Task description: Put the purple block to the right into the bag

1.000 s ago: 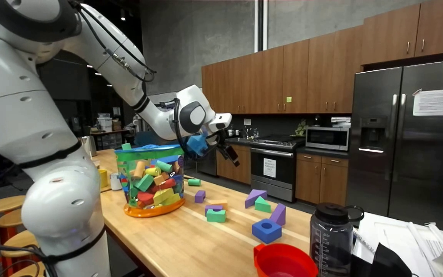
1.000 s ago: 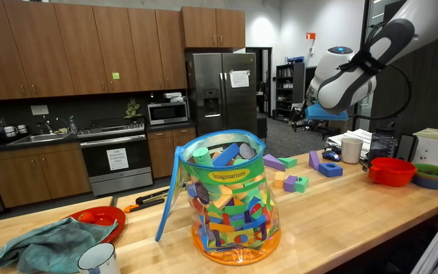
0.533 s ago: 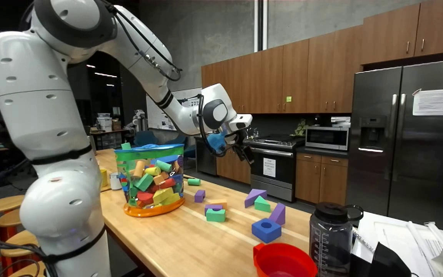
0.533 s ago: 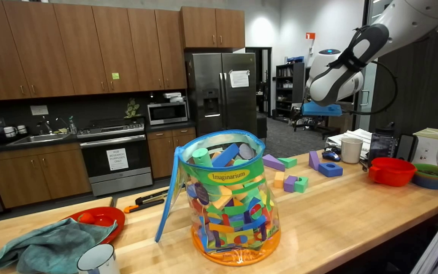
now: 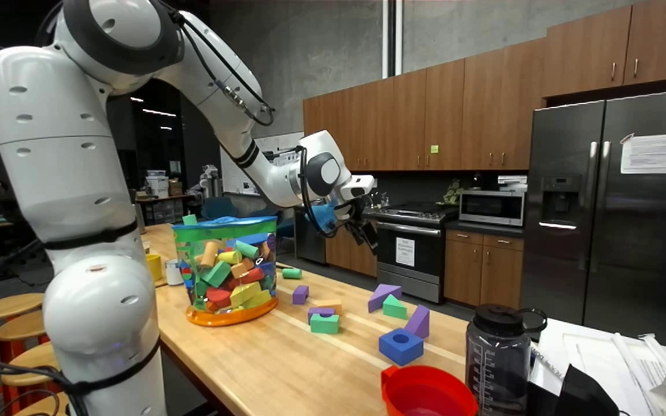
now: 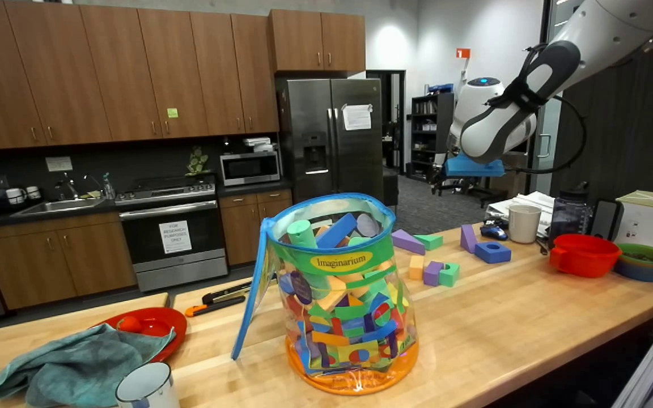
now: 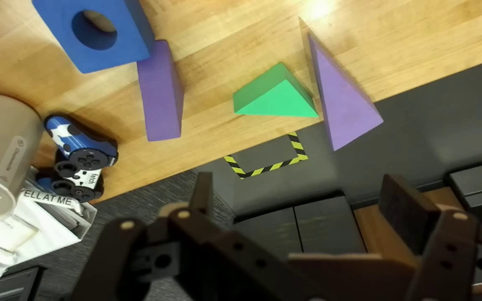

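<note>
Several purple blocks lie on the table. The rightmost, a purple wedge (image 5: 418, 322), stands against the blue block with a hole; it also shows in an exterior view (image 6: 467, 238) and the wrist view (image 7: 160, 94). A flat purple triangle (image 7: 345, 102) lies beside a green triangle, also seen in an exterior view (image 5: 383, 297). A small purple block (image 5: 300, 294) lies nearer the bag. The clear bag (image 6: 386, 245) stands open-topped, full of coloured blocks; it also shows here (image 5: 223, 232). My gripper (image 7: 303, 202) is open and empty, high above the table's far edge (image 5: 366, 236).
The blue block (image 7: 111, 33) touches the purple wedge. The green triangle (image 7: 276, 94), a game controller (image 7: 80, 152) and a mug (image 7: 2, 142) lie near. A red bowl (image 5: 428, 393) and black-lidded bottle (image 5: 498, 358) stand at the table's near right.
My gripper has moved away from the bag, to the right in an exterior view, then dipped slightly over the last half second. The blocks and bag have not moved.
</note>
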You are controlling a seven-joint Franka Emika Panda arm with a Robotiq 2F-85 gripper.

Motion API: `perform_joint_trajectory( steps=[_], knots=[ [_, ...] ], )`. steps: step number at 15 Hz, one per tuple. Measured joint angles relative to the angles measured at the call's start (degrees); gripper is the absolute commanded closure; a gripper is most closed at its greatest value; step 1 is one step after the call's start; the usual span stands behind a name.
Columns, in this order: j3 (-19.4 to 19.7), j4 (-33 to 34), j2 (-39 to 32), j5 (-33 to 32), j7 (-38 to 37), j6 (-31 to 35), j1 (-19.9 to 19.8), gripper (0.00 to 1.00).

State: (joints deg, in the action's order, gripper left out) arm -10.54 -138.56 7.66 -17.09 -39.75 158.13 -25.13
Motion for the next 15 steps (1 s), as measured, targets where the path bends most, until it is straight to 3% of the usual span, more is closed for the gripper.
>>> perform_joint_trajectory(
  steps=[11,15],
  knots=[
    [0.6,4.2,-7.8,-18.8,-20.2,-3.2,-5.7,0.0],
    [11.0,6.5,-11.3,-21.9,-23.7,-6.2,2.6,0.0]
  ],
)
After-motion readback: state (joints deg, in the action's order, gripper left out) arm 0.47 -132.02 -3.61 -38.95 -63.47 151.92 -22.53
